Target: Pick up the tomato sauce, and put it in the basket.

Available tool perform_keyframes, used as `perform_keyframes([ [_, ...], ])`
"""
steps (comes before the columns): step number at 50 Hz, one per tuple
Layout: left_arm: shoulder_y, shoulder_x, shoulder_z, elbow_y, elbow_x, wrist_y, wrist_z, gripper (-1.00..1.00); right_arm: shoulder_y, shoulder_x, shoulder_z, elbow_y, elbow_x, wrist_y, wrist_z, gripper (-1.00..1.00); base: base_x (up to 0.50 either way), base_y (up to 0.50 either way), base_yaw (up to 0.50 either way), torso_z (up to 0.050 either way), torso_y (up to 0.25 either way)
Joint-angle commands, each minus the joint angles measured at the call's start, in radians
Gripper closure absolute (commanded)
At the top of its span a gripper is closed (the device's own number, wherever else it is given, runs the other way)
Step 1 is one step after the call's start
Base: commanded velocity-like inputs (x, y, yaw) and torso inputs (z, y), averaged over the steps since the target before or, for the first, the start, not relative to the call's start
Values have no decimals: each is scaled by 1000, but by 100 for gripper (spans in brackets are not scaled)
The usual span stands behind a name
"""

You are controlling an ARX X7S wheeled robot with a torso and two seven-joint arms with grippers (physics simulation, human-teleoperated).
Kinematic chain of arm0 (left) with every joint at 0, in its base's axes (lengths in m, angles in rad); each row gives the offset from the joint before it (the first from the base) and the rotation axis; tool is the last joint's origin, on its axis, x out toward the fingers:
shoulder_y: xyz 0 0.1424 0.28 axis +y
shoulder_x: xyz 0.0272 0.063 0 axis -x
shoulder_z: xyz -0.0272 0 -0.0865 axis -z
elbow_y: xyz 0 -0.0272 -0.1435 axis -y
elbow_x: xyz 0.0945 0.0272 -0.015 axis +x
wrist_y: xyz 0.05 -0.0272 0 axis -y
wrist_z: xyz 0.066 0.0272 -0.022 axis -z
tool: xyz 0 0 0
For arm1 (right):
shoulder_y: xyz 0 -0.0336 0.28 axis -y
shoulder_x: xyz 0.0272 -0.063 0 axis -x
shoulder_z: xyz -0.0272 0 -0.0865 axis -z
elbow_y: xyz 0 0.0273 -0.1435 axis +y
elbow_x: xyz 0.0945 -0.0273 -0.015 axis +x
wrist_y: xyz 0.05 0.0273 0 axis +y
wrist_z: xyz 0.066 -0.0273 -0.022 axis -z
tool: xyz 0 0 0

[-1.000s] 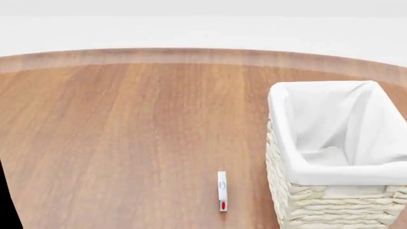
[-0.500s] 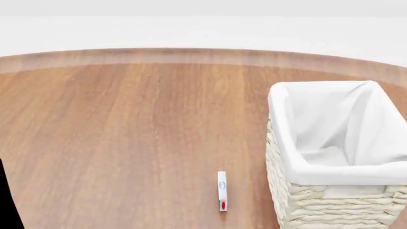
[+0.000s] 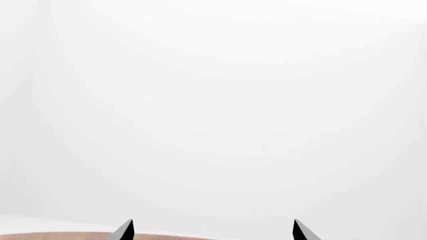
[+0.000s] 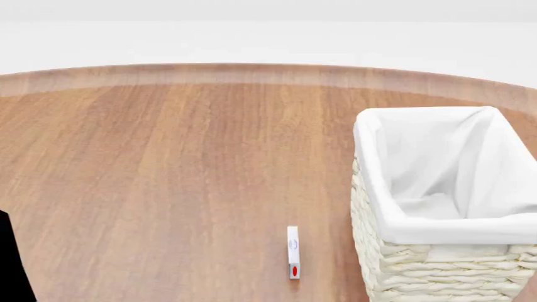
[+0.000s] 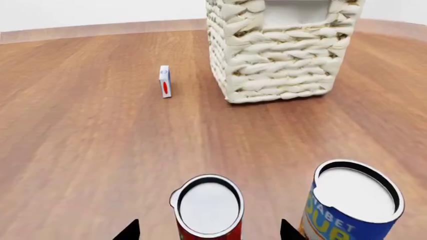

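Note:
The tomato sauce (image 5: pixel 208 206), a small can with a pale top and red side, stands upright on the wooden table in the right wrist view. My right gripper (image 5: pixel 208 231) is open, its two dark fingertips (image 5: pixel 128 231) wide apart on either side of the can without touching it. The basket (image 4: pixel 436 207), cream wicker with a white liner, stands at the right of the head view and beyond the can as the basket (image 5: pixel 280 55). My left gripper (image 3: pixel 213 231) is open with nothing between its tips, facing a blank white background. Only the tip of my left gripper shows in the head view.
A blue-and-yellow can (image 5: pixel 352 204) stands close beside the tomato sauce. A small white box with a red spot (image 4: pixel 293 253) stands on the table (image 4: pixel 168 176) left of the basket, also seen as the box (image 5: pixel 165 81). The tip of my left gripper sits at the lower left edge.
The tip of my left gripper at the head view's lower left edge has crept slightly further in. The basket and the small box have not moved.

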Motion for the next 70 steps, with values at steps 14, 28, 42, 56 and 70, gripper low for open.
perform_keyframes([
  [14, -1, -10, 13, -17, 1, 12, -10, -100, 141, -12, -8, 117, 130, 63, -77, -100, 0, 0, 0, 0, 0],
  [28, 9, -18, 12, -10, -8, 20, -15, -100, 193, -32, -18, 195, 171, 76, -119, -100, 0, 0, 0, 0, 0],
  [42, 7, -21, 21, -18, -4, 26, -19, -100, 226, -37, -18, 243, 206, 75, -152, -100, 0, 0, 0, 0, 0],
  [56, 12, -27, 20, -20, -7, 31, -24, -100, 252, -4, -14, 182, 221, 146, -135, -100, 0, 0, 0, 0, 0],
  [70, 11, -32, 18, -24, -14, 34, -31, -100, 252, -6, -19, 197, 266, 109, -188, 100, 0, 0, 0, 0, 0],
])
